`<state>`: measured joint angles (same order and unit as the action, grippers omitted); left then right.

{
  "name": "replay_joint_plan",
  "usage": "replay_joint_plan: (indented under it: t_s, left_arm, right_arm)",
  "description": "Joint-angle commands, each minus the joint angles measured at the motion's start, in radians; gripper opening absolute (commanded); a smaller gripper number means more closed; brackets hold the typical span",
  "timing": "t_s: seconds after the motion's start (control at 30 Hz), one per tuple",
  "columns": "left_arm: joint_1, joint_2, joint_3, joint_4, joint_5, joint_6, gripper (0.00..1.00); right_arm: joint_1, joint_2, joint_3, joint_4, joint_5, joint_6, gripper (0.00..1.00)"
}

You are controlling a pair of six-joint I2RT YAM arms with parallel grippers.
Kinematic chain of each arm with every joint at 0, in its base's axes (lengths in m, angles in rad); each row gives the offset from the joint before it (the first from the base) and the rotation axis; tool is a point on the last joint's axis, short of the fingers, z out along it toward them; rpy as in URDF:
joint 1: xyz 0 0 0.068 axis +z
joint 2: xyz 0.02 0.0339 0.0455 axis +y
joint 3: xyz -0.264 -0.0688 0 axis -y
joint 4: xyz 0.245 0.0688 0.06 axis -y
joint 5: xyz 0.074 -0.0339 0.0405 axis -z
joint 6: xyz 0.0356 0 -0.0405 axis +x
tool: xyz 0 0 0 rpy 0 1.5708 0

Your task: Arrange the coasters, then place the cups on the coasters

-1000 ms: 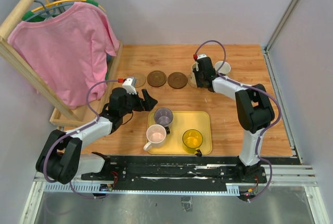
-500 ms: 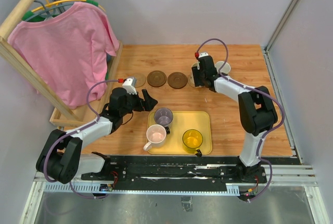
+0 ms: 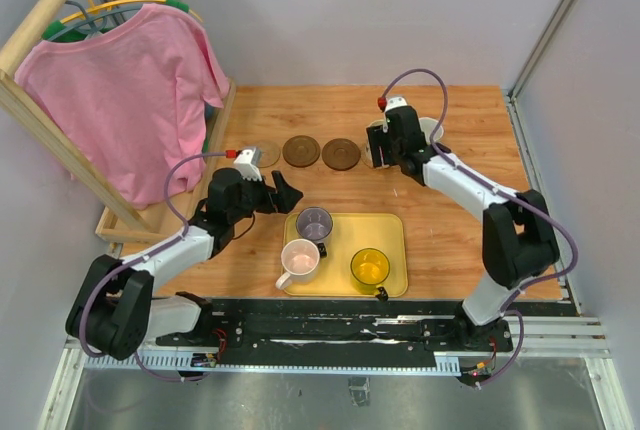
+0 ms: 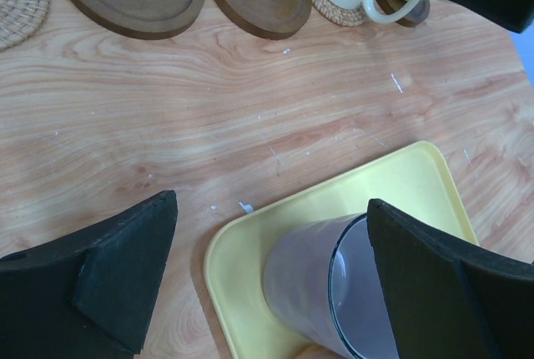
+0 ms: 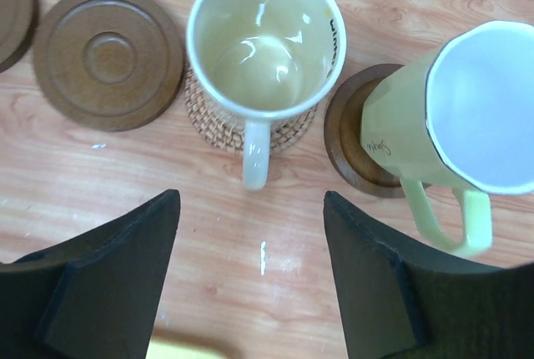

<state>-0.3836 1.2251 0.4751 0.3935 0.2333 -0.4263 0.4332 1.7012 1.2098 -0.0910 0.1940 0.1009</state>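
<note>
- Right wrist view: we see the right gripper (image 5: pixel 250 267) with its fingers apart, gripping nothing.
- At its 12 o'clock, the cream handled mug (image 5: pixel 265 37) stands on a tan woven round coaster (image 5: pixel 219 129).
- At 2 o'clock, the pale-green faceted mug (image 5: pixel 450 117) rests on a dark brown round coaster (image 5: pixel 349 146); at 10 o'clock, a second dark brown coaster (image 5: pixel 108 57) lies flat.
- The left gripper (image 4: pixel 269 209) gapes wide, with the purple-grey translucent cup (image 4: pixel 334 292) at its 5 o'clock on the rectangular yellow plastic tray (image 4: pixel 242 246).
</note>
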Motion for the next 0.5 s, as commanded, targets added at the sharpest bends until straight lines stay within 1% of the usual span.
replay_joint_plan:
  t_s: [0.0,0.13,0.3,0.47]
  left_arm:
    - [-0.01,-0.048,0.019,-0.021,0.025,0.036,1.0]
    - [-0.011,-0.086,0.019,-0.055,0.044,0.049,1.0]
    - [-0.029,-0.134,0.017,-0.11,0.062,0.048,1.0]
    - [-0.095,-0.155,0.014,-0.17,0.055,0.045,1.0]
  right_arm:
    - [0.03,-0.126,-0.052,-0.052,0.017,0.022,0.73]
    - [0.033,-0.25,-0.131,-0.068,-0.006,0.06,0.76]
    - [0.033,-0.393,-0.238,-0.082,-0.046,0.086,0.78]
    - [0.033,-0.494,-0.306,-0.132,-0.081,0.116,0.78]
